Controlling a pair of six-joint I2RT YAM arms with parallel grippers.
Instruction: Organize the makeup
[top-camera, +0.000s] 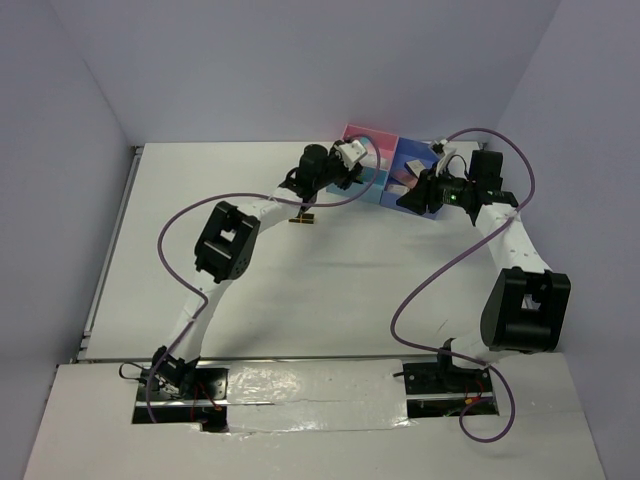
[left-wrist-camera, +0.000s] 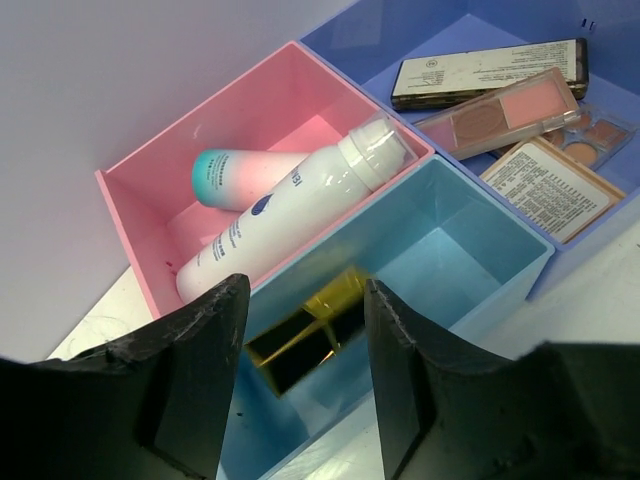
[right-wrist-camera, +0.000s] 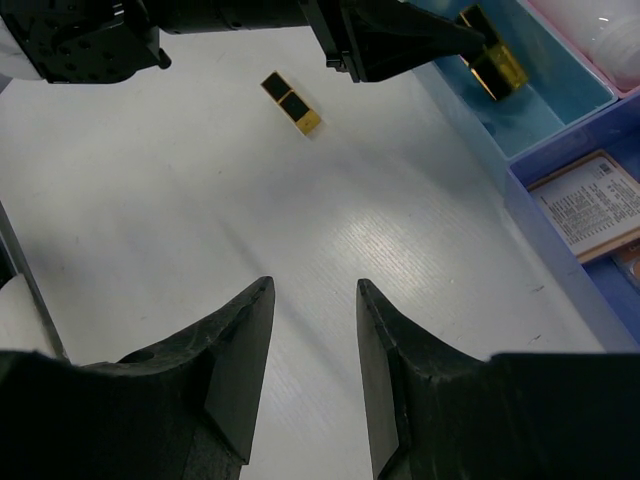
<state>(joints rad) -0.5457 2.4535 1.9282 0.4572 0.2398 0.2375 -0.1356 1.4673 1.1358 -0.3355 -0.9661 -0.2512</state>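
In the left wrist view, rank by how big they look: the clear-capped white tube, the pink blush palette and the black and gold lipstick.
1. clear-capped white tube
2. pink blush palette, though it lies farther from the camera
3. black and gold lipstick, partly hidden; last two unsure
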